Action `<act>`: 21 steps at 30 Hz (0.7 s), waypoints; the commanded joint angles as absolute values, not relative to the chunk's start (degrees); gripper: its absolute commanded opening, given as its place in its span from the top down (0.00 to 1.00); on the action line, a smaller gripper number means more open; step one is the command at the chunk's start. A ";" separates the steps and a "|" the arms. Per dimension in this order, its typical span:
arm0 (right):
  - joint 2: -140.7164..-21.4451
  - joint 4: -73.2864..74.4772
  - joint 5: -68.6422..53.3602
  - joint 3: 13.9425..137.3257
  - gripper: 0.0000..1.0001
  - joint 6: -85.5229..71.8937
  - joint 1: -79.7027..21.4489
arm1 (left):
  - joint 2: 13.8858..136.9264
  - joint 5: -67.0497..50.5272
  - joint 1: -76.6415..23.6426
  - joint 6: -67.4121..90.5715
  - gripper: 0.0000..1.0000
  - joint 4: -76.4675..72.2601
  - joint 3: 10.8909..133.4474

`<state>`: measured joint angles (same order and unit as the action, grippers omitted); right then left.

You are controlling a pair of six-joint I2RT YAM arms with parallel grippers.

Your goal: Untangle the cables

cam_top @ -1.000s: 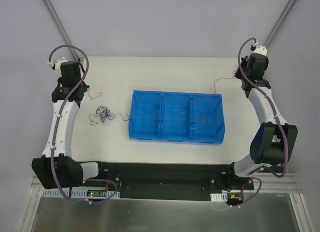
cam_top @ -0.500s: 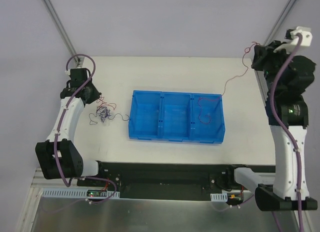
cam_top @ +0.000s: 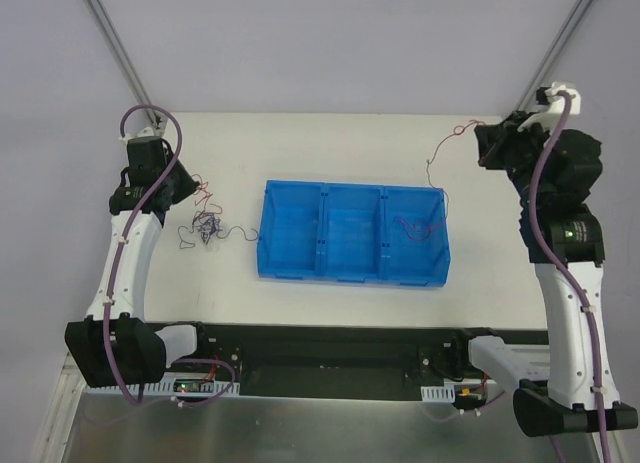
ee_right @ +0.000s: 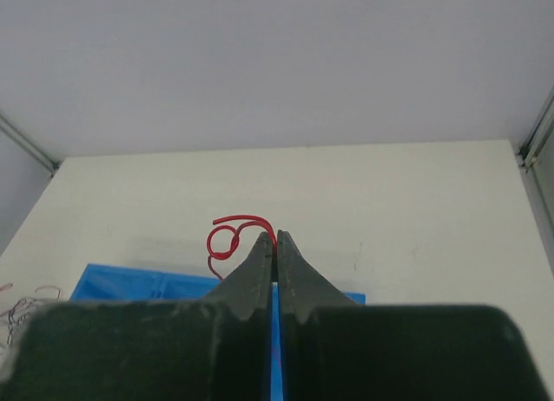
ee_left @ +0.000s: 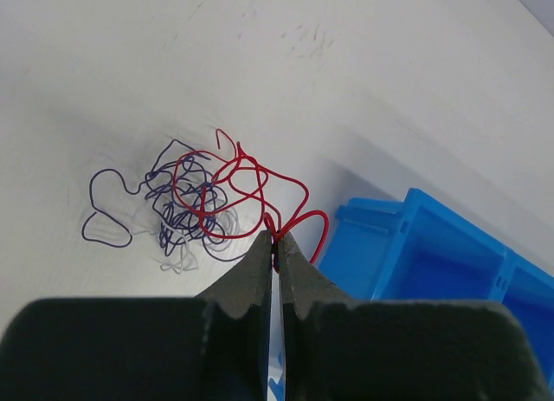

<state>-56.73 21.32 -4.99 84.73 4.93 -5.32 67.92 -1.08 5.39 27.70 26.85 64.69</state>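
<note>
A small knot of cables (cam_top: 207, 228), dark purple, white and red, lies on the white table left of the bin; it also shows in the left wrist view as the knot (ee_left: 186, 206). My left gripper (cam_top: 190, 188) hovers just above and behind it, shut on a red cable (ee_left: 260, 180) that loops out of the knot, pinched at the tips (ee_left: 277, 242). My right gripper (cam_top: 484, 143) is raised at the far right, shut on the curled end of another red cable (ee_right: 227, 236). That cable (cam_top: 432, 163) hangs down into the bin's right compartment.
A blue three-compartment bin (cam_top: 325, 273) sits at the table's middle, with its corner (ee_left: 433, 262) close to my left gripper and its far rim (ee_right: 130, 284) below the right gripper. The table's right edge and a metal frame post (ee_right: 537, 141) run near the right arm.
The right arm swung up high with its red cable, then came down and left, so the cable slackened into the right compartment. The left gripper moved its red cable slightly to the right.
</note>
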 commanded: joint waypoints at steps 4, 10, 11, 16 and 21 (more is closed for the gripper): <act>-54.06 19.61 -7.12 68.76 0.99 1.06 -11.06 | 66.88 -3.61 6.15 28.39 1.00 25.49 64.34; -51.33 18.28 -3.61 56.88 0.99 0.26 -18.71 | 66.36 -3.60 6.24 28.48 1.00 25.49 64.25; -50.72 18.28 -1.95 55.47 0.99 0.26 -19.42 | 66.36 -3.86 6.33 28.48 1.00 25.40 64.34; -49.31 21.26 9.91 48.61 0.99 -1.84 -20.13 | 65.13 -4.57 6.42 28.65 1.00 25.49 64.42; -50.53 25.83 18.26 45.44 0.99 -4.74 -20.13 | 62.59 -2.55 6.42 27.95 1.00 25.40 64.42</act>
